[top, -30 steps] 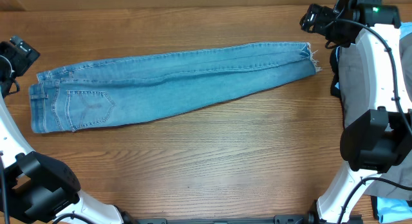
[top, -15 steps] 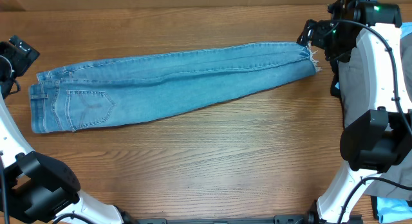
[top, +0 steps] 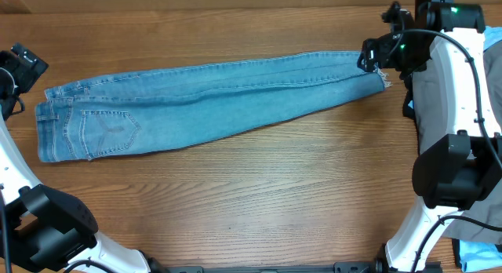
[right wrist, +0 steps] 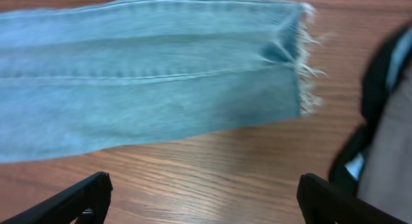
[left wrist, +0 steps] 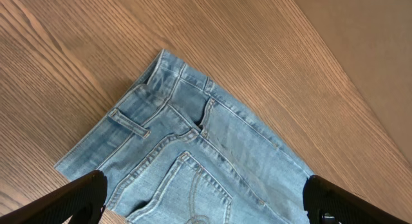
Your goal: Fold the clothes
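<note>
Long light-blue denim jeans (top: 204, 96) lie flat across the wooden table, waistband at the left and frayed hem (top: 380, 73) at the right. The left wrist view shows the waistband, belt loops and a stitched back pocket (left wrist: 193, 185). My left gripper (top: 22, 65) hovers open just off the waist end, its fingers (left wrist: 84, 198) spread wide above the denim. My right gripper (top: 372, 57) hangs open at the hem end. In the right wrist view its fingers (right wrist: 77, 201) stand over bare wood just in front of the jeans leg (right wrist: 148, 69). Neither gripper holds anything.
Grey trousers (top: 443, 92) are heaped at the table's right edge, under the right arm, with a black garment (right wrist: 380, 89) bordering them. A pale-blue garment (top: 477, 253) shows at the bottom right corner. Bare wood (top: 259, 194) stretches in front of the jeans.
My right gripper has come nearer to me, high above the frayed hem end. The jeans and the left arm have not moved.
</note>
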